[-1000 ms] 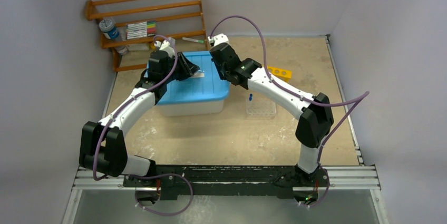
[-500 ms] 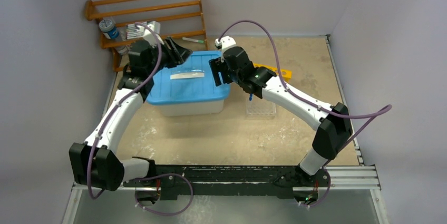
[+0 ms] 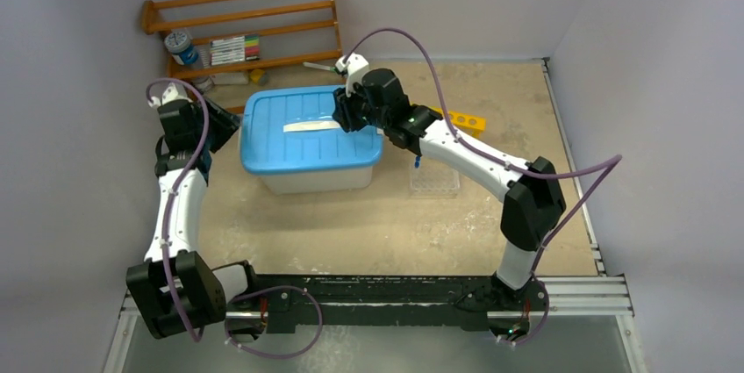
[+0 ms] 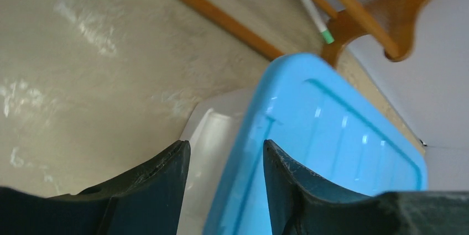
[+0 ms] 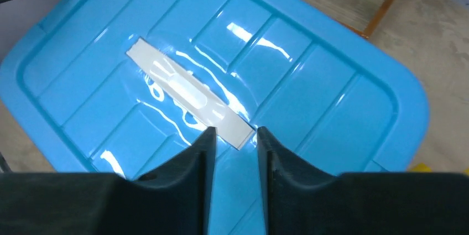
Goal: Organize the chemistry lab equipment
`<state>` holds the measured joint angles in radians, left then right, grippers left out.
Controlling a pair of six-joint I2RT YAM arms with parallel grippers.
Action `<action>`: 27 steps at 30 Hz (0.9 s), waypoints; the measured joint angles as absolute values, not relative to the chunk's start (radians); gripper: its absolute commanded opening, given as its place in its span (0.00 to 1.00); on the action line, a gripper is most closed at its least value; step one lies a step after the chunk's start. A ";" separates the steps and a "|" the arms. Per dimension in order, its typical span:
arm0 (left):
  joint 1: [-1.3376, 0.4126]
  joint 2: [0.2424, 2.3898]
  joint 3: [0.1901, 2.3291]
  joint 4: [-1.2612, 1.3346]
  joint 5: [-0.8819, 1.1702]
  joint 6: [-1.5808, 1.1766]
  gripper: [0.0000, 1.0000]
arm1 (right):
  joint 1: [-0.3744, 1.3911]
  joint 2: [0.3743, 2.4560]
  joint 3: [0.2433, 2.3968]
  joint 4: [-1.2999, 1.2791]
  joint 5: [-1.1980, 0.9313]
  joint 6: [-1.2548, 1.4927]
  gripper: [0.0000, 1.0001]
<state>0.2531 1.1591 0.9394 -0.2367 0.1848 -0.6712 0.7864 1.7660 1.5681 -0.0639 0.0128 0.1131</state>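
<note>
Tube (image 3: 418, 162), blue-ended: lies at the far left corner of a clear tray (image 3: 436, 182) on the tabletop (image 3: 368, 224), right of the box (image 3: 316, 180) and partly under the right arm. Other small lab items: too small to identify. Box: white walls, blue lid (image 3: 298, 149) on, white strip (image 5: 188, 94) across the lid's centre. Right hand (image 5: 232, 131): over the lid, fingers a narrow gap apart, the strip's end showing in the gap; nothing held. Left hand (image 4: 225, 144): at the box's left side, fingers apart, lid rim and white wall showing between them; contact cannot be told. Yellow block (image 3: 465, 118): behind the tray. Wooden rack (image 3: 241, 13), far left corner: holds markers (image 3: 233, 46) and a blue-topped container (image 3: 182, 45). A green-ended pen (image 3: 321, 67) lies beside its right end.
</note>
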 measured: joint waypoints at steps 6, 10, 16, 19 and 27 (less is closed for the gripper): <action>0.286 1.153 0.852 -0.253 0.167 -0.719 0.52 | 0.780 1.789 1.477 -0.030 -0.065 0.144 0.02; 0.288 1.139 0.823 -0.224 0.163 -0.725 0.52 | 0.772 1.785 1.462 -0.019 0.016 0.136 0.00; 0.314 1.098 0.757 -0.161 0.179 -0.770 0.53 | 0.733 1.773 1.462 -0.051 0.168 0.115 0.00; 0.362 1.066 0.726 -0.157 0.199 -0.802 0.54 | 0.696 1.755 1.445 -0.045 0.173 0.120 0.00; 0.427 1.178 0.750 -0.218 0.213 -0.819 0.55 | 0.636 1.702 1.365 -0.014 0.145 0.118 0.00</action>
